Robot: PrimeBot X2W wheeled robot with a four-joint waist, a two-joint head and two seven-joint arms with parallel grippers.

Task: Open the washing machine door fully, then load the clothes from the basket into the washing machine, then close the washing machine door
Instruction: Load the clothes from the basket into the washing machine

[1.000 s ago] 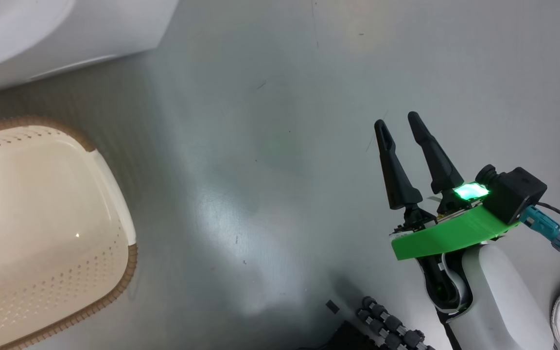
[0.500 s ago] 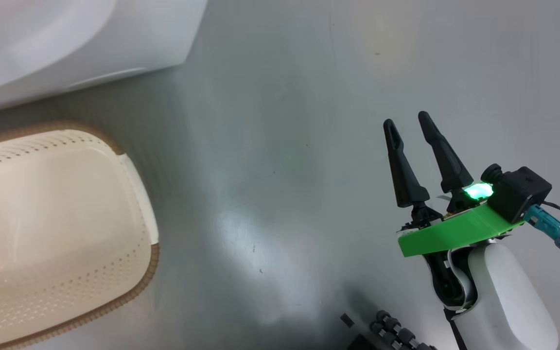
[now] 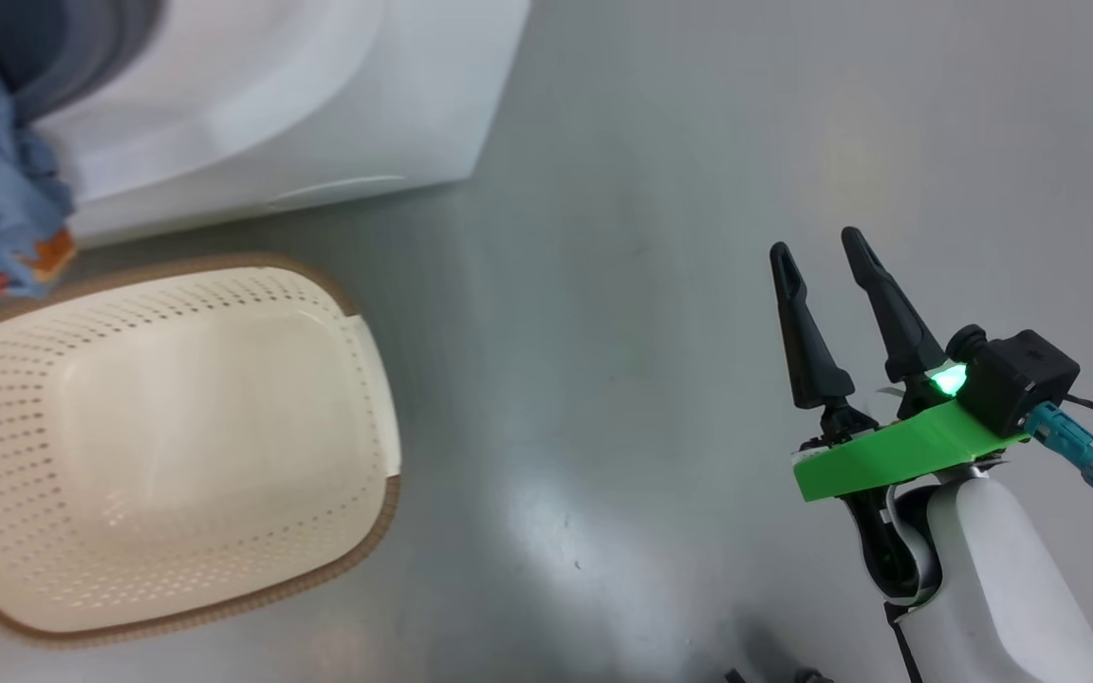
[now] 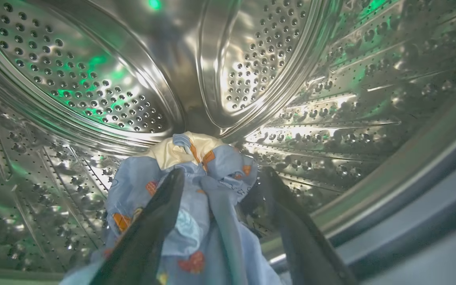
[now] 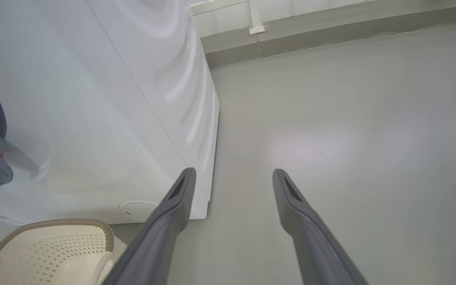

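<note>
Jaws are standing wide apart on both: left gripper [image 4: 223, 173] is sitting inside the washing machine [image 4: 93, 99] drum, clothes [image 4: 208, 206] lying between its fingers at lower centre; right gripper [image 3: 816, 244] is hanging over floor [image 3: 603, 285], lower right.

Two long, tapering matte-black fingers [image 3: 807, 351] are seen on the right gripper [image 3: 816, 244], mounted on a bright green plastic plate [image 3: 888, 453]. A boxy black wrist camera [image 3: 1021, 379], a glowing green light [image 3: 947, 380] and a teal cable connector [image 3: 1064, 441] are carried above a smooth white forearm shell [image 3: 1002, 588].
</note>
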